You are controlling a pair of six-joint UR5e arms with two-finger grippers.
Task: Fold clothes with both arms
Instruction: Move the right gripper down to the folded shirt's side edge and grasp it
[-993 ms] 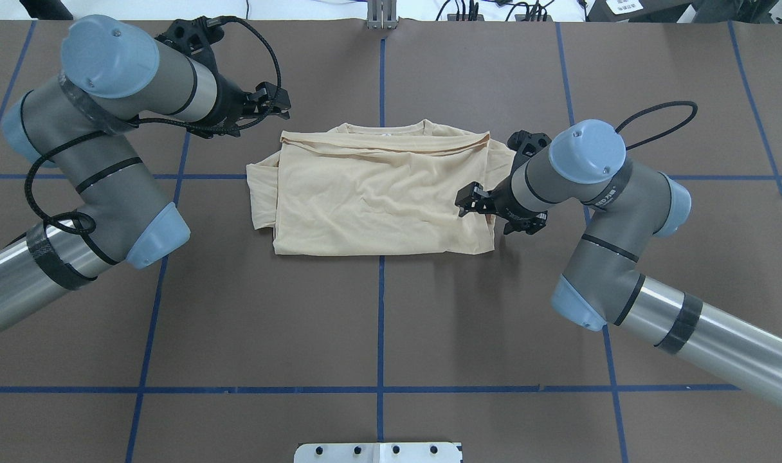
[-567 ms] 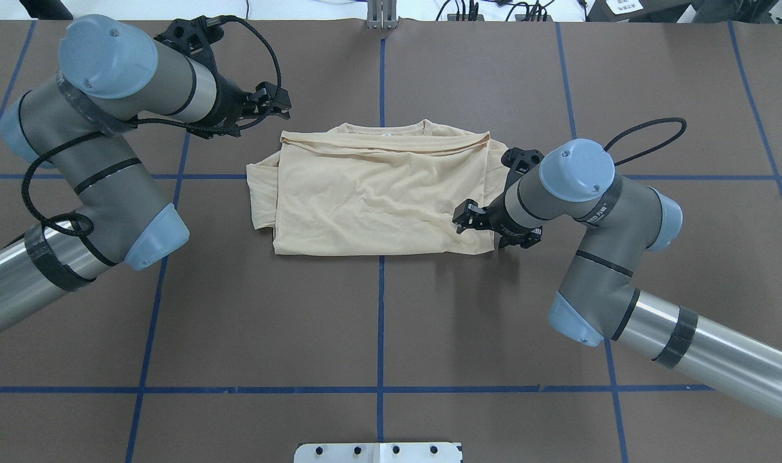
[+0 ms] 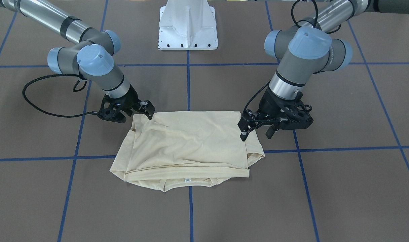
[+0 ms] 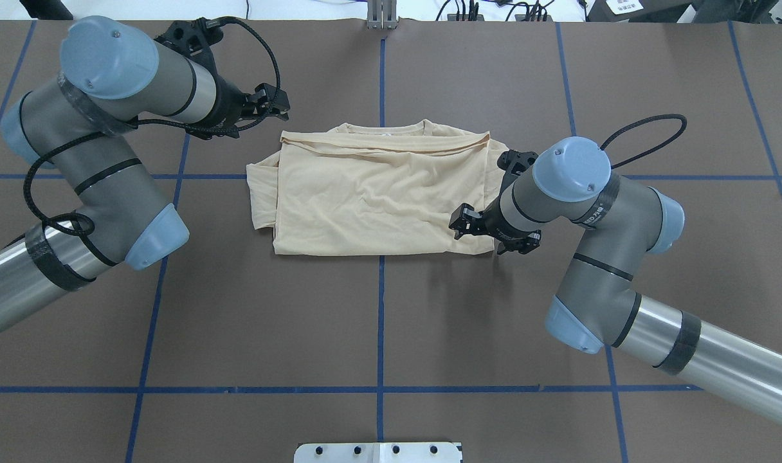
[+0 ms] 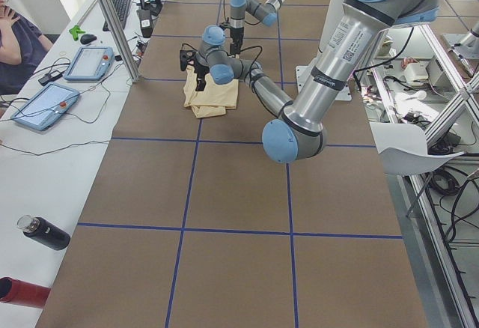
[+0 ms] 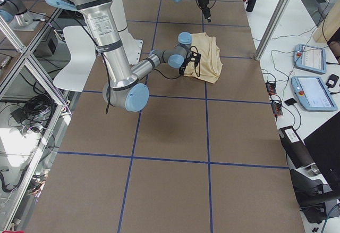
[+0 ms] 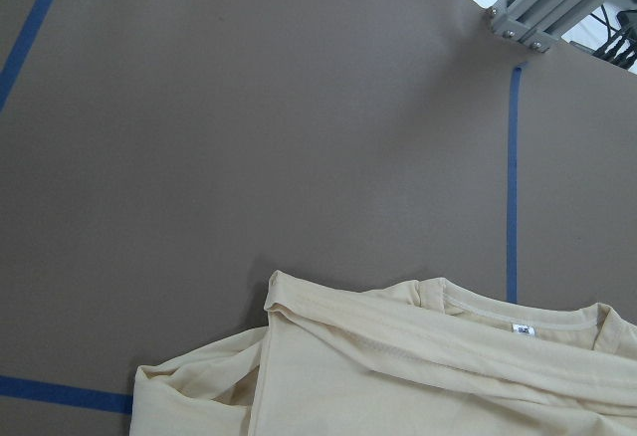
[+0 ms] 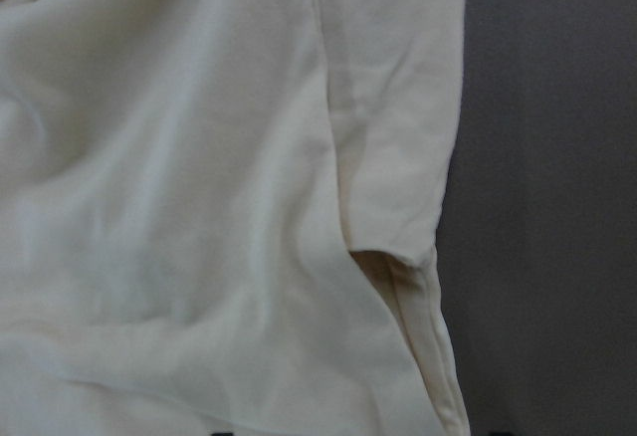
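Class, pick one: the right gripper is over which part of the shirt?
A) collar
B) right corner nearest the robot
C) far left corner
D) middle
B: overhead, the right gripper sits above the shirt at its right corner on the robot's side.

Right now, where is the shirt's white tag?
In the front-facing view, the white tag sits in the collar of the shirt, at its bottom edge, by the centre blue line.
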